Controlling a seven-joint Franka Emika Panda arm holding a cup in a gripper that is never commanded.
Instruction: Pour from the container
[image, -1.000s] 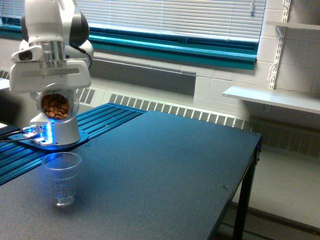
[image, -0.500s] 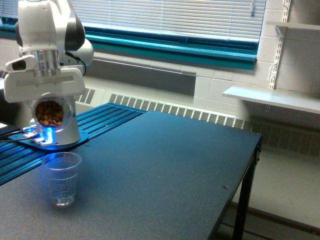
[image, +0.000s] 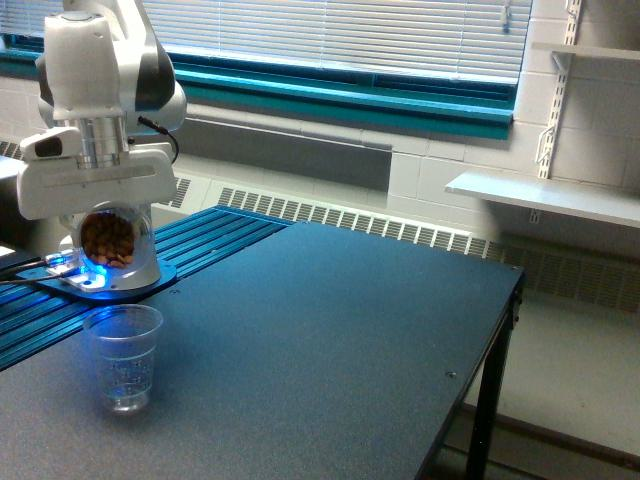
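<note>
The container (image: 108, 240), a small clear cup filled with brown nuts, hangs in my gripper (image: 105, 225) at the exterior view's left, its round mouth turned toward the camera. The white gripper body covers its top and the fingers are shut on it. Below it and slightly toward the exterior view's right, a tapered clear ribbed cup (image: 123, 357) stands upright on the dark table (image: 330, 340). I see nothing inside that cup. A clear gap separates the two cups.
The arm's white base (image: 118, 270) glows blue on a round plate behind the ribbed cup. Blue ridged panels (image: 200, 240) lie at the table's back left. The table's right edge (image: 500, 340) drops to the floor. A wall shelf (image: 545, 195) sits far right.
The gripper with the container shifted slightly toward the exterior view's left, then came back a little right and lower. The ribbed cup has not moved.
</note>
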